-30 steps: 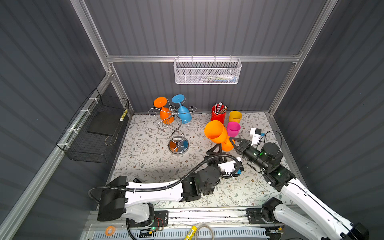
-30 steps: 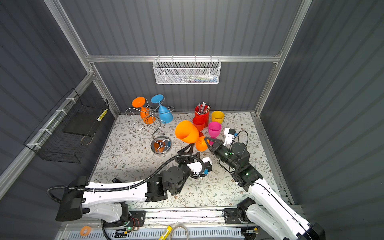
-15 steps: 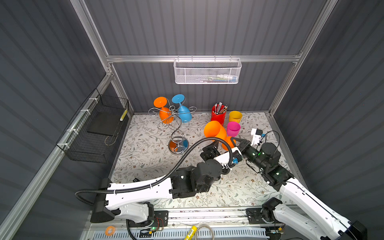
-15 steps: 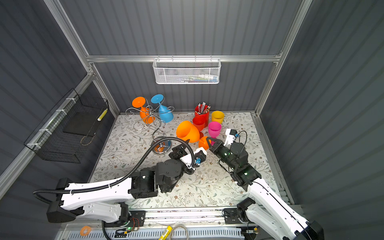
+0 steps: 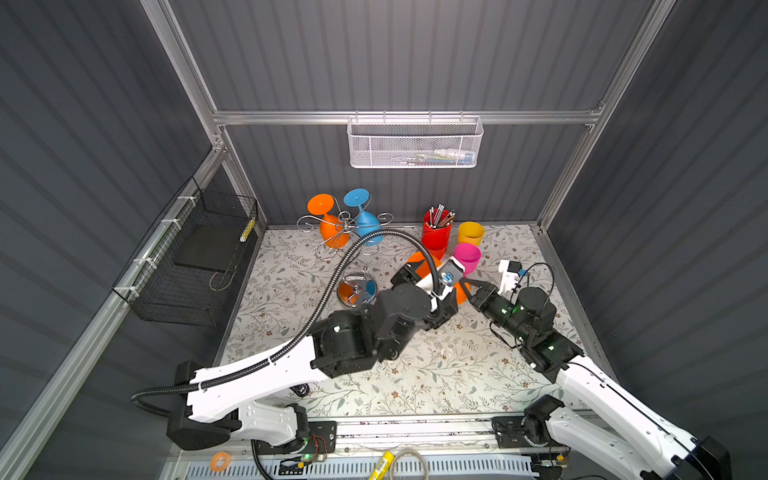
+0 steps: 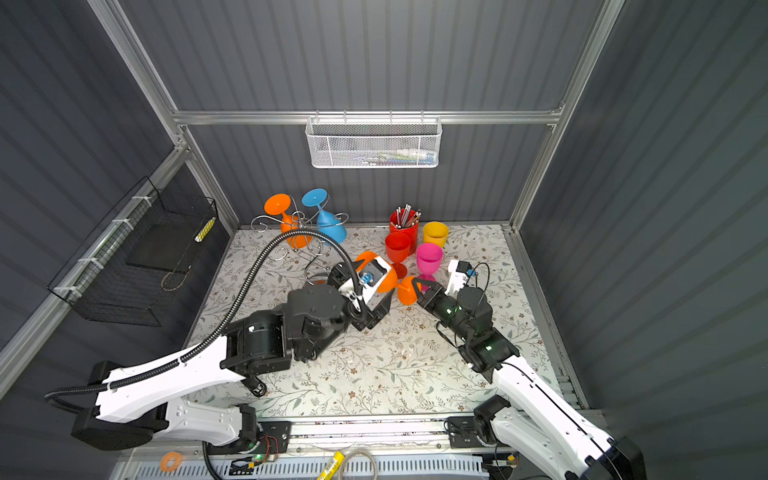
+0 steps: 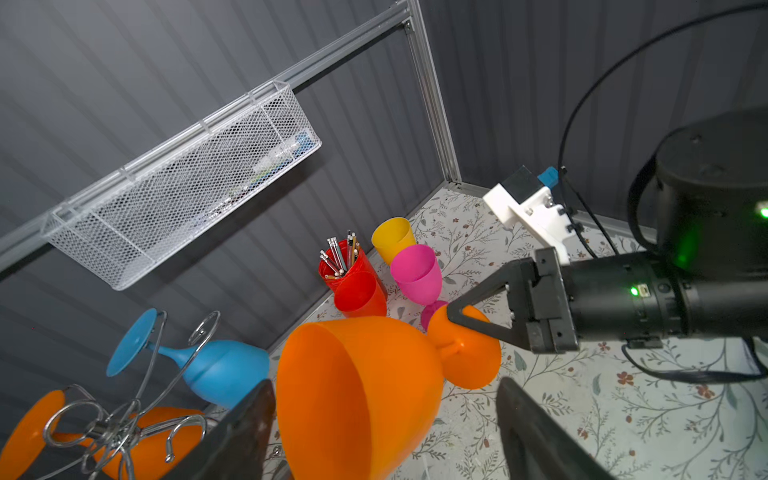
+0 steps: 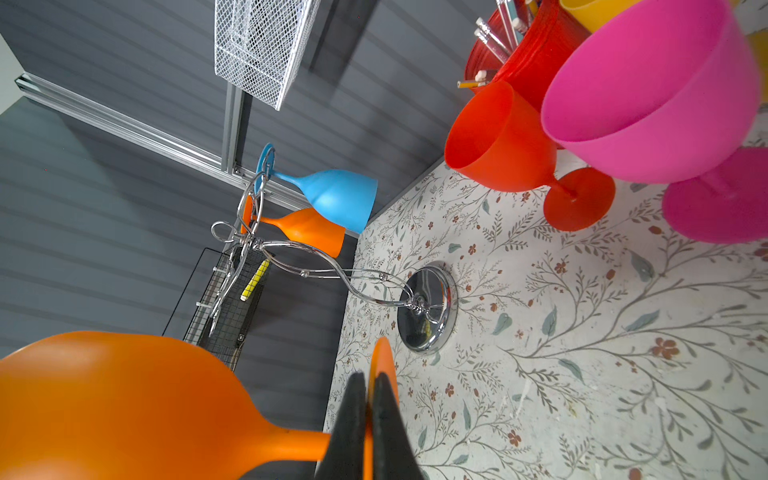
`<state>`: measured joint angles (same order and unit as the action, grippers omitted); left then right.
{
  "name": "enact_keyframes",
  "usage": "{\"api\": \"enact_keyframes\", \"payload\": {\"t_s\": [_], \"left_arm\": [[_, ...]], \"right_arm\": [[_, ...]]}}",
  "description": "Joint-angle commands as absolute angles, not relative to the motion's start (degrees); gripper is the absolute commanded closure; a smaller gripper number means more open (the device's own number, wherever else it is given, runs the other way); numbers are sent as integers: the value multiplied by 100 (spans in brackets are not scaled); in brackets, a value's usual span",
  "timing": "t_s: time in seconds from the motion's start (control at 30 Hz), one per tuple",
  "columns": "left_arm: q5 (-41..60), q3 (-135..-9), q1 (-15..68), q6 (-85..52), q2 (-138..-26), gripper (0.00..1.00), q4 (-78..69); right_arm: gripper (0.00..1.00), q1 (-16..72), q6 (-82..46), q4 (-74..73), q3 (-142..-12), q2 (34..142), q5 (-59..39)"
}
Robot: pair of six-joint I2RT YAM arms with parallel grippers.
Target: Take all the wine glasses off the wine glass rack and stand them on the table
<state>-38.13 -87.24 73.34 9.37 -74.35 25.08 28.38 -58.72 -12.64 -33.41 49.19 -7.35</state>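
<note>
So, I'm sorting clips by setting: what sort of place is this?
Probably a robot test cell, not a home: grey ribbed wall panels on an aluminium frame, two white-and-black robot arms mounted at the front edge, and a chrome wire wine glass rack on a floral-print tabletop.

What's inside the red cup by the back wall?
A bunch of pencils stands in the red cup, ends above the rim. The cup's bottom is hidden by its own wall and the red wine glass in front.
</note>
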Motion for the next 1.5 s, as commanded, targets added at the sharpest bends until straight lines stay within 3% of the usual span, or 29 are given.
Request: {"api": "enact_keyframes", "payload": {"t_s": [0.0,0.53,0.83,1.47], "left_arm": [[-2964,-9069,7004,279,-7277,17,3070],[-430,-9808,5322,-1205,-7772,22,3554],[144,-9855,4833,-1946,-8044,30,3588],[580,-9781,4434,-2336,-8298,30,3472]], "right_arm": [[100,2836,-5713,-1503,-3294,4936,-755],[100,2839,-5616,-1644,-3191,4870,-813],[100,2830,-5581,-1635,-3177,4910,-721],[100,2695,-5678,-1960,-3234,5394,-955]]}}
